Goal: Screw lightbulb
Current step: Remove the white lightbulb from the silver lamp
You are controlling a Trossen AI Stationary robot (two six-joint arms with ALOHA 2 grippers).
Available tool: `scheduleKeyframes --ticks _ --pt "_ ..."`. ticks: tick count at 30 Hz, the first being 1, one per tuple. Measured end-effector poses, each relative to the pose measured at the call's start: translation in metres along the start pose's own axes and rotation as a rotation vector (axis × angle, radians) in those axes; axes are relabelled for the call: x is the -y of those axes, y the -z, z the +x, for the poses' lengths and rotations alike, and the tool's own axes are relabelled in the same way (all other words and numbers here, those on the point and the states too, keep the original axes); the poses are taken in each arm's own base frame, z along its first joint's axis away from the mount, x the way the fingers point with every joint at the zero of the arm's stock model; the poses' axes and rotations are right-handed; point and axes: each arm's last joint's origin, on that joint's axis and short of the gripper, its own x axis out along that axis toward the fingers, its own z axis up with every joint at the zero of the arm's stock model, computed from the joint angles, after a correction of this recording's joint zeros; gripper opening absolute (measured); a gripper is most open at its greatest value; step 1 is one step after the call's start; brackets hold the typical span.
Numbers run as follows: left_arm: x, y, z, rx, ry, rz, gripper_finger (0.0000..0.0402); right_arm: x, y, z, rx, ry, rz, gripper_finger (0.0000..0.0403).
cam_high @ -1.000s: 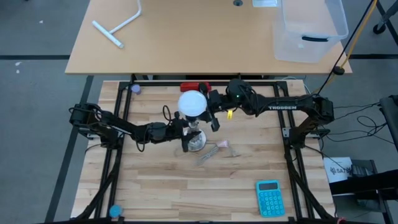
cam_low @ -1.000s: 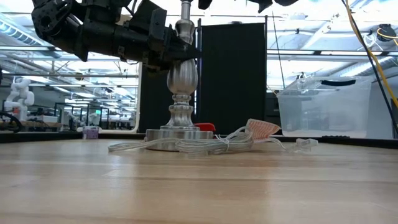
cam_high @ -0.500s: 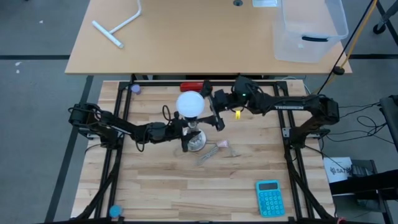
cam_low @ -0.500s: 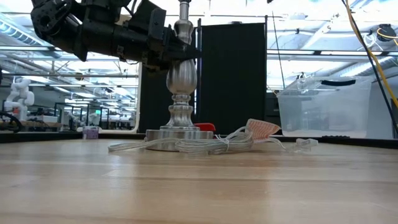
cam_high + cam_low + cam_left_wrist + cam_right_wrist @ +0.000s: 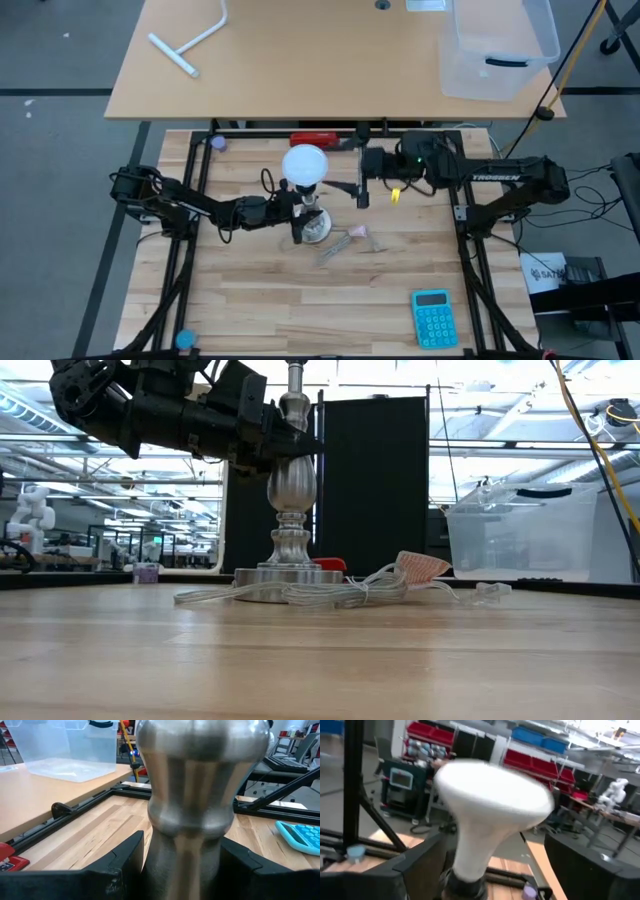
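Your right fingers [image 5: 360,184] stood wide open, empty, beside the upright white mushroom-shaped lightbulb [image 5: 305,166]; left fingers [image 5: 297,212] clamped the silver metal stand [image 5: 291,480].

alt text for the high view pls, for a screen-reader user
Seen from above, the white lightbulb sits atop a lamp stand on a wooden table. The left gripper is clamped on the stand, while the right gripper is open beside the bulb, apart from it. A blue calculator lies near the front right.
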Motion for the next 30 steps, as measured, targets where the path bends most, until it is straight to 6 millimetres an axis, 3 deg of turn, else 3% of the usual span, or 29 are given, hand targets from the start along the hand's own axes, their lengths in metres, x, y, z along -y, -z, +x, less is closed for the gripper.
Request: scheduleKeyframes --ticks 7,15,23,30 --pt "0.0 0.0 0.0 0.0 -0.001 0.001 0.0193 -0.033 0.021 -0.002 -0.035 0.084 -0.008 0.0314" --pt "0.0 0.0 0.0 0.001 -0.005 0.001 0.0193 -0.061 0.041 -0.006 0.111 0.273 0.087 0.0313" --pt "0.0 0.0 0.0 0.002 -0.013 0.002 0.0193 -0.086 0.041 0.024 0.104 0.375 0.057 0.0313" --pt "0.0 0.0 0.0 0.002 -0.014 0.002 0.0193 -0.087 0.025 0.053 0.052 0.545 0.04 0.0313"
